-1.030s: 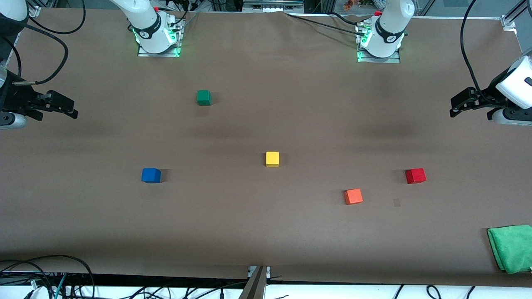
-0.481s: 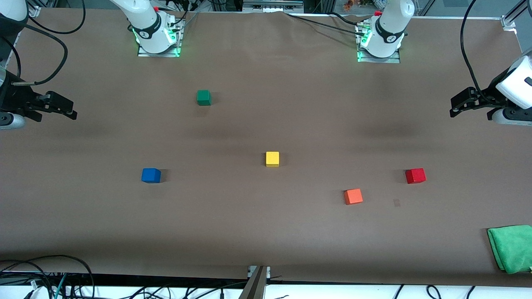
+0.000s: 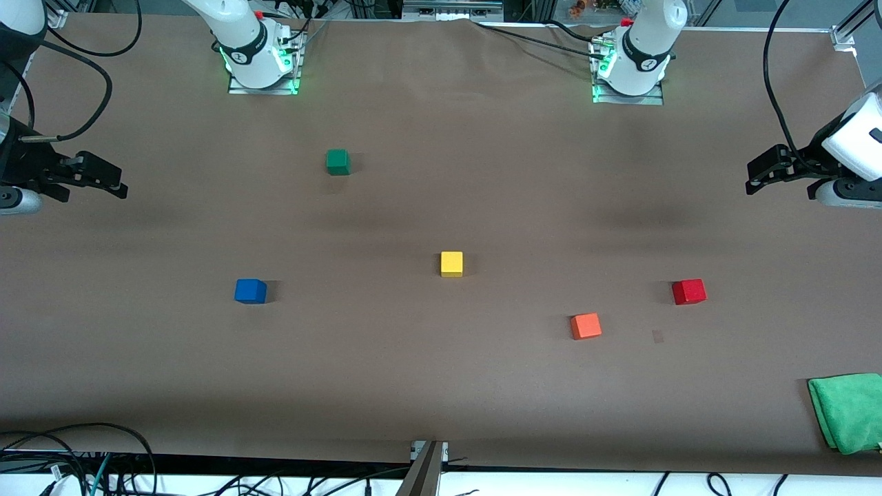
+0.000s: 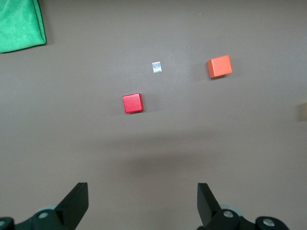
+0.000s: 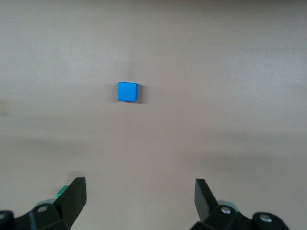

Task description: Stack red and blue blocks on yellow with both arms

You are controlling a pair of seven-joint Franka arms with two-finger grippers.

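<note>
nothing on the worktop [image 3: 441,386] has shifted since the earlier frames, and from my seat both end effectors stay put. both arms hang in the air over the bare worktop at their own ends, well away from every cube. in the left wrist view i see the left end effector [image 4: 143,203] with its fingers spread wide apart and nothing between them, and the right wrist view shows the right end effector [image 5: 140,199] the same way, fingers wide and empty. the yellow cube [image 3: 452,264] sits alone near the middle of the worktop with nothing on it. the blue block [image 3: 250,291] rests toward the right arm's end, slightly nearer to the front camera than the yellow cube, and it shows up in the right wrist view [image 5: 127,91] on open surface. the red block [image 3: 689,291] rests toward the left arm's end, about level with the blue one, and i see it in the left wrist view [image 4: 132,103] too. an orange cube [image 3: 586,326] lies between the yellow cube and the red block, nearer to the front camera than both. a green cube [image 3: 337,162] sits farther from the front camera, toward the right arm's base. a green cloth [image 3: 847,411] lies folded at the left arm's end, near the front edge.
</note>
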